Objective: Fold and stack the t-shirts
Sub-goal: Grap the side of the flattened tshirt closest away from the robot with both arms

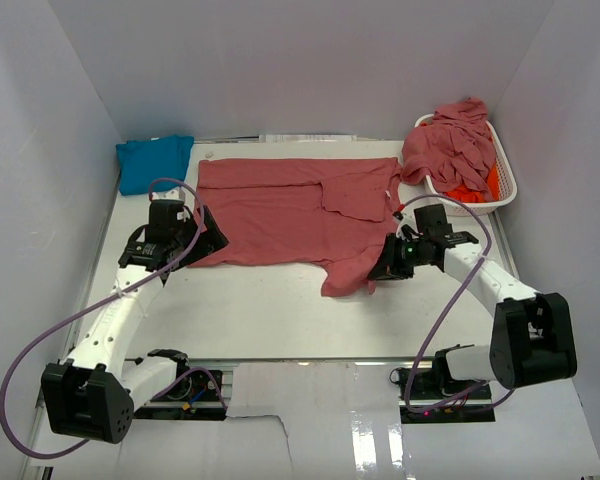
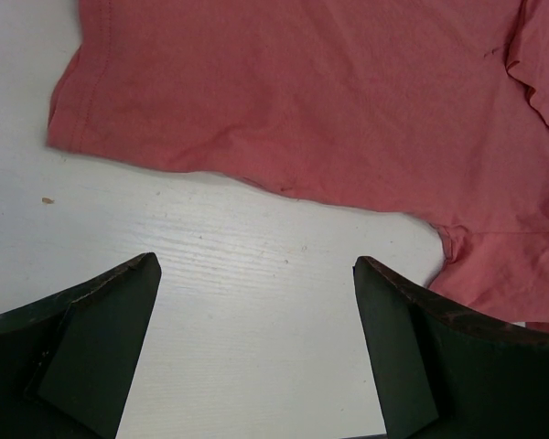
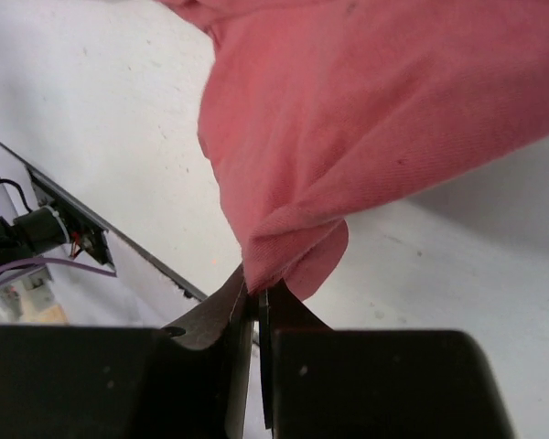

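While the dusty rose-red cotton t-shirt (image 1: 280, 215) lies spread mostly flat across the far half of the white table (image 1: 280, 320), its near right corner is caught by the right gripper (image 1: 388, 262). In the right wrist view that gripper's (image 3: 256, 306) black jaws are pressed together on a bunched fold of the shirt's (image 3: 366, 119) cloth. The fabric rises from the pinch clear of the tabletop, with a shadow beneath it. The left gripper (image 1: 212, 240) sits at the shirt's near left corner. In the left wrist view the left gripper's (image 2: 256, 274) jaws are spread wide with nothing between them, over bare table just short of the shirt's (image 2: 329, 101) hem edge, not touching it. On top of the shirt, toward its right side, a flap of its own cloth lies folded over the body. Beyond the shirt's far left corner, apart from it, rests a turquoise blue t-shirt (image 1: 155, 162) folded into a small flat block. To the right of the shirt's far right corner stands a white slatted plastic basket (image 1: 508, 188). It holds a crumpled heap of rose-red shirts (image 1: 450, 145) that spills over its rim, and a bright orange shirt (image 1: 477, 189) peeks out under that heap.
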Robot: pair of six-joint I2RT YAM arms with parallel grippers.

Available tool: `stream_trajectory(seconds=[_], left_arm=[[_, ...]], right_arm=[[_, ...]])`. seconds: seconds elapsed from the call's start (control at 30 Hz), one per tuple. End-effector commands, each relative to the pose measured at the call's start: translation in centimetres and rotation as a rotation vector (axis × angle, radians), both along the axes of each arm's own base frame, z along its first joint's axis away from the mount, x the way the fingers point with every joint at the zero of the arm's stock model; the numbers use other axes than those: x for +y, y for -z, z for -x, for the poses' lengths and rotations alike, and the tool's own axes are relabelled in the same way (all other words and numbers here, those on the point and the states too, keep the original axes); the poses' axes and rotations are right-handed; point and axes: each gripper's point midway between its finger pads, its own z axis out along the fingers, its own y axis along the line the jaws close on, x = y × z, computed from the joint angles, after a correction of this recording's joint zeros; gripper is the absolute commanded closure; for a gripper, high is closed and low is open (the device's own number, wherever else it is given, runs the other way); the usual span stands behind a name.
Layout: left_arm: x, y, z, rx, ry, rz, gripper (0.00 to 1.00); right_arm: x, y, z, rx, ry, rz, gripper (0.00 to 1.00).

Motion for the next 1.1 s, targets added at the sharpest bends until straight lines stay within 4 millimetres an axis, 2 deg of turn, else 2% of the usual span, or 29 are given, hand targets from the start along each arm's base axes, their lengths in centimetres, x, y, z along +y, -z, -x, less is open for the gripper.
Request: stream_trajectory(seconds=[0.0,0.1,0.27,0.33,0.43,0.47,0.57,0.7,0.83,0.87,0.97,1.0,1.07], left_arm=[[0.1,-2.1,0.0,-0.051,-0.011,0.007,0.02],[0.2,-2.2,0.2,-0.053,-0.014,0.01,0.02],[0.2,-2.5,0.4,-0.058,-0.014,0.01,0.02],[0.1,-2.6,0.4,-0.061,-0.013,0.011,0.02],[0.2,-2.9,0.4,-0.063,-0.01,0.008,0.02],[0.2,-3.0,0.4,-0.065,-0.009,0.007,0.02],[0.2,-2.9,0.4,-0.061,-0.009,0.004,0.02],[0.1,-2.7,0.5,-0.053,-0.007,0.013,0.02],[0.1,-2.6,0.7,-0.05,-0.002,0.011,0.02],[0.1,-2.4,0.8,-0.045,-0.001,0.007,0.02],[0.4,-1.8,1.3,-0.026,-0.001,-0.007,0.02],[0.4,-1.6,1.4,-0.016,-0.002,-0.008,0.02],[1.2,-1.0,1.5,0.004,-0.04,-0.039,0.02]], right_arm=[[0.5,-0.1,2.4,0.216,0.047,-0.029,0.92],[-0.2,-0.1,2.8,0.253,0.065,0.024,0.92],[-1.8,-0.4,2.1,0.242,0.142,0.123,0.92],[-2.7,-0.1,2.5,0.27,0.168,0.184,0.85],[-3.2,-0.3,2.5,0.262,0.183,0.211,0.69],[-3.4,-0.2,2.6,0.261,0.189,0.217,0.51],[-4.0,0.3,3.1,0.258,0.188,0.249,0.31],[-5.1,0.9,3.6,0.235,0.196,0.305,0.29],[-5.5,-0.2,4.4,0.194,0.156,0.326,0.32],[-5.4,-0.5,4.7,0.185,0.143,0.332,0.22],[-5.2,-1.4,5.9,0.174,0.139,0.33,0.08],[-5.4,-1.5,6.2,0.174,0.151,0.342,0.09],[-5.0,-1.0,7.4,0.194,0.161,0.335,0.25]])
